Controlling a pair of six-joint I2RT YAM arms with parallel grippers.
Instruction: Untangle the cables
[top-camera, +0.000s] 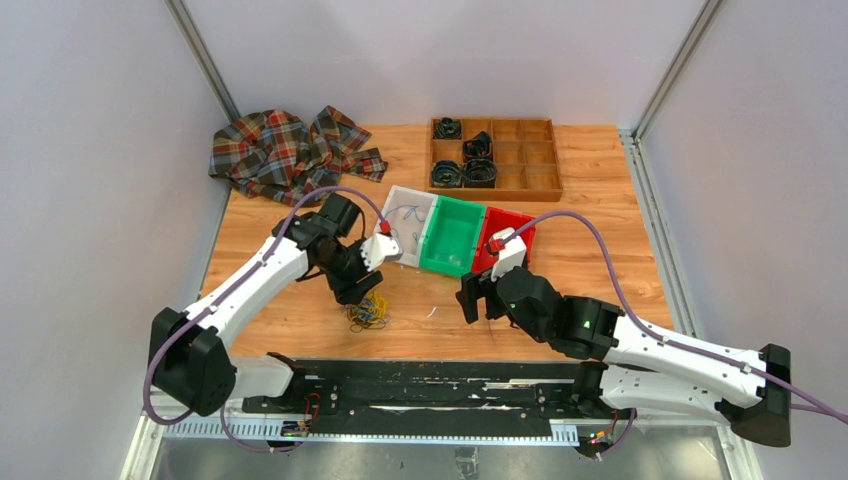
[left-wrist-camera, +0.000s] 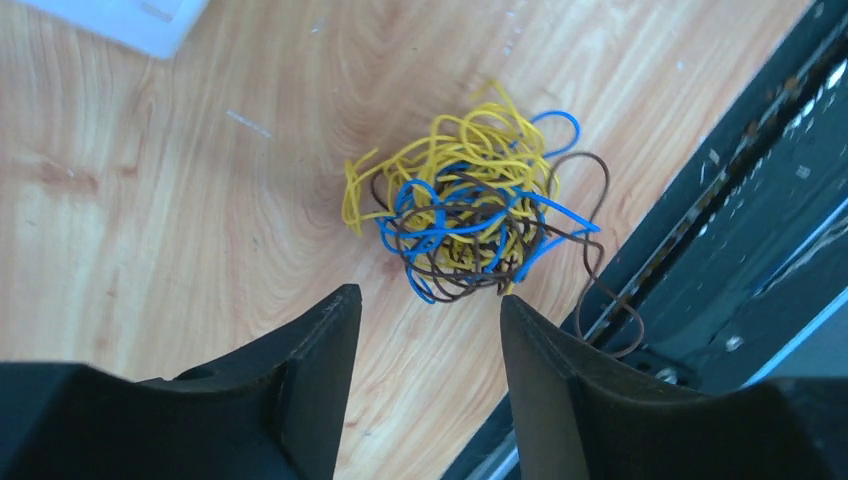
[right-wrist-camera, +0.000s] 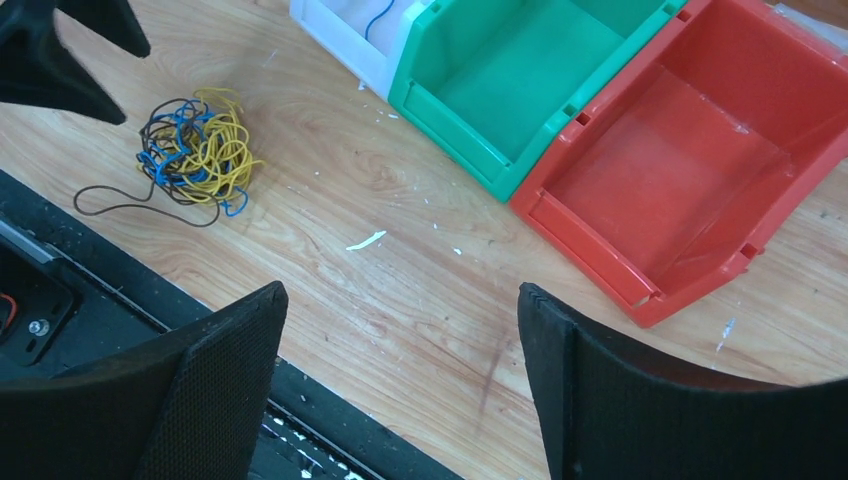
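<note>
The cables are a small clump of yellow, blue and dark brown wire loops lying on the wooden table near its front edge; they also show in the top view and the right wrist view. One dark strand trails toward the black rail. My left gripper is open and empty, hovering just above the clump; it also shows in the top view. My right gripper is open and empty over bare table right of the clump; it also shows in the top view.
A white bin holding a blue wire, a green bin and a red bin stand side by side mid-table. A wooden divided tray with black coiled rolls is behind. A plaid cloth lies back left. A black rail runs along the front.
</note>
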